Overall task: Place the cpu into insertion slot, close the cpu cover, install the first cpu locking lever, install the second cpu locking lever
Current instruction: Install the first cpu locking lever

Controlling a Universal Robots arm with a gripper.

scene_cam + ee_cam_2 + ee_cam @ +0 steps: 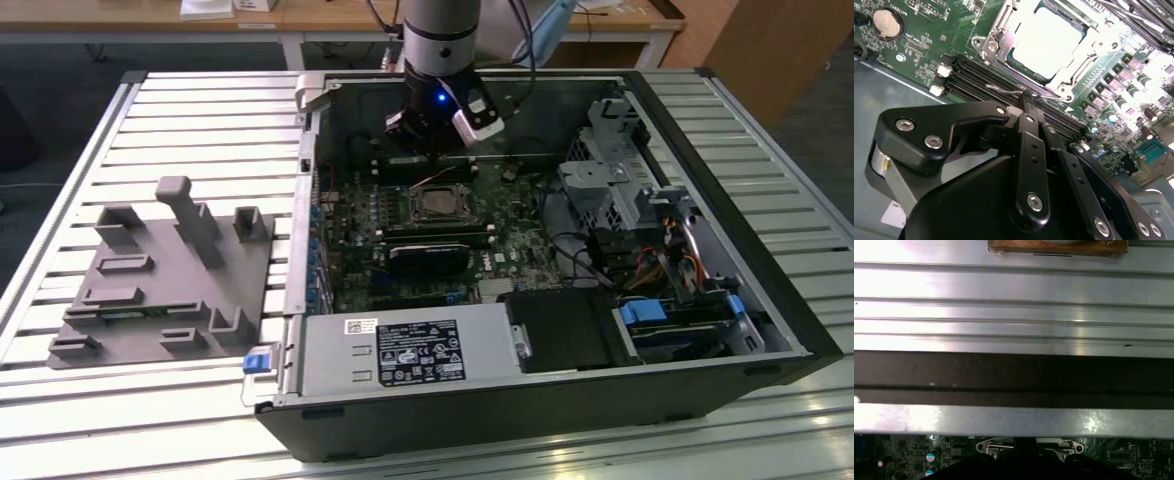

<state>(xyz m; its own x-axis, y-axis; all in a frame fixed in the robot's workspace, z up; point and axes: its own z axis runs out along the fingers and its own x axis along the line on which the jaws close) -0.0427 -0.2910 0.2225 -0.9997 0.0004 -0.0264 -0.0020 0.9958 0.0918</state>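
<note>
Inside the open computer case (507,395), the hand (1027,98) hangs low over the motherboard (919,50). Its fingers are pressed together, tips at a thin wire locking lever (1001,90) beside the insertion slot (1081,25). The cpu (1046,42) lies in that slot, framed by the cpu cover (1066,77).

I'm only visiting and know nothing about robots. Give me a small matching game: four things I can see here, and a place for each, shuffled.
Things:
1. cpu
2. coin battery
3. grey fixture
4. gripper

Places:
A. on the slatted table, at the exterior view's left of the computer case
B. inside the window of the silvery cpu cover
C. in a round holder near the green board edge
D. over the long black memory slots

Pairs: 1-B, 2-C, 3-A, 4-D
</note>
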